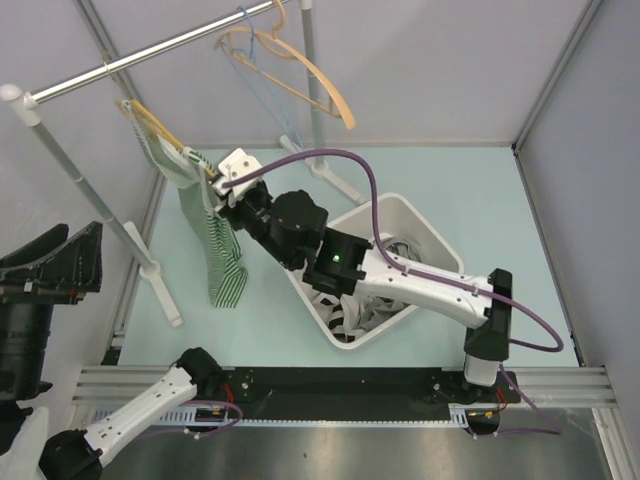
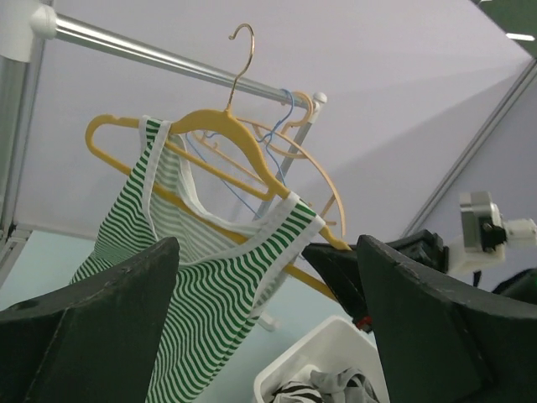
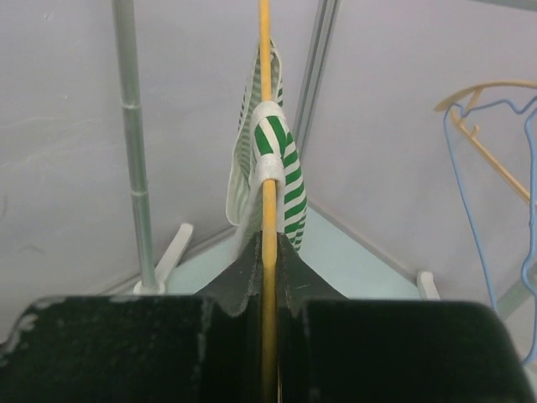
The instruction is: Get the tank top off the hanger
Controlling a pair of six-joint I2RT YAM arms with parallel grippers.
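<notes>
A green-and-white striped tank top [image 1: 222, 255] hangs from a yellow hanger [image 1: 150, 122] held off the rail by my right gripper. In the left wrist view both straps of the tank top [image 2: 210, 285] sit over the arms of the hanger [image 2: 220, 124]. My right gripper [image 1: 215, 185] is shut on the hanger's near end, and in its own view the hanger [image 3: 265, 109] runs between the shut fingers [image 3: 252, 260] just below the strap [image 3: 277, 151]. My left gripper [image 1: 95, 262] stands open at the left, beside the garment. Nothing lies between its fingers [image 2: 126, 302].
A white bin [image 1: 425, 235] holding several clothes stands under the right arm. Empty wooden and blue hangers [image 1: 300, 70] hang further along the metal rail [image 1: 150, 55]. The rack's white post [image 1: 70, 170] and foot [image 1: 165, 295] stand at the left. Walls close in the sides.
</notes>
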